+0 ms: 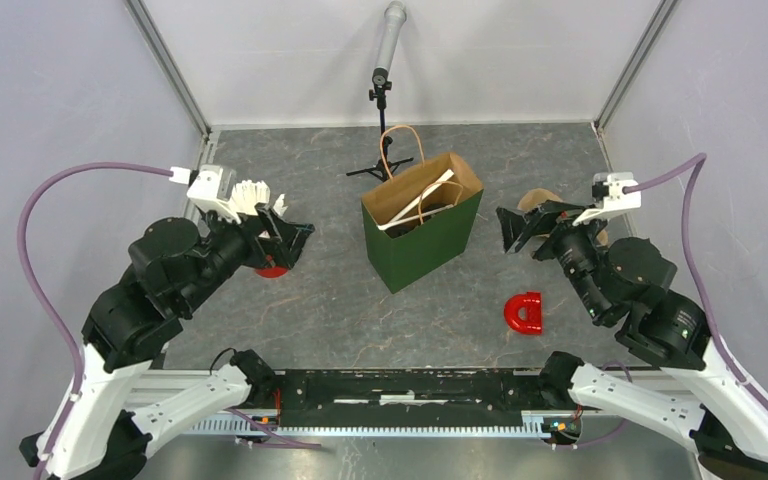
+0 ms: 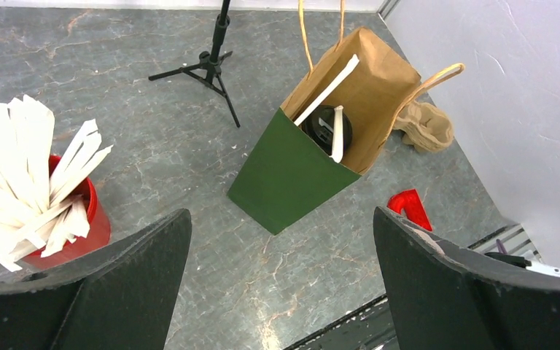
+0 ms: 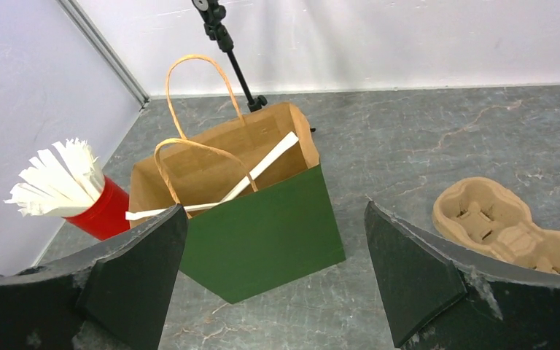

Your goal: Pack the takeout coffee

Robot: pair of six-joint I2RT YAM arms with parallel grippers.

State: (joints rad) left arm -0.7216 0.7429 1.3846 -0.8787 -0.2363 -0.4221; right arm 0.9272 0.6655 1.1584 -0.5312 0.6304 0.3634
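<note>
The green paper bag (image 1: 425, 245) stands open in the middle of the table. The takeout coffee sits inside it: only its round black lid (image 2: 326, 125) shows in the left wrist view, with white sticks (image 2: 328, 91) leaning across it. From the right wrist view the bag (image 3: 262, 233) hides the cup. My left gripper (image 1: 295, 240) hovers left of the bag, open and empty, its jaws wide in its own view (image 2: 281, 219). My right gripper (image 1: 510, 230) hovers right of the bag, also open and empty (image 3: 275, 211).
A red cup of white sticks (image 1: 272, 268) stands under my left gripper. The brown cup carrier (image 1: 538, 200) lies behind my right gripper. A red U-shaped piece (image 1: 525, 313) lies front right. A black tripod stand (image 1: 380, 120) rises behind the bag.
</note>
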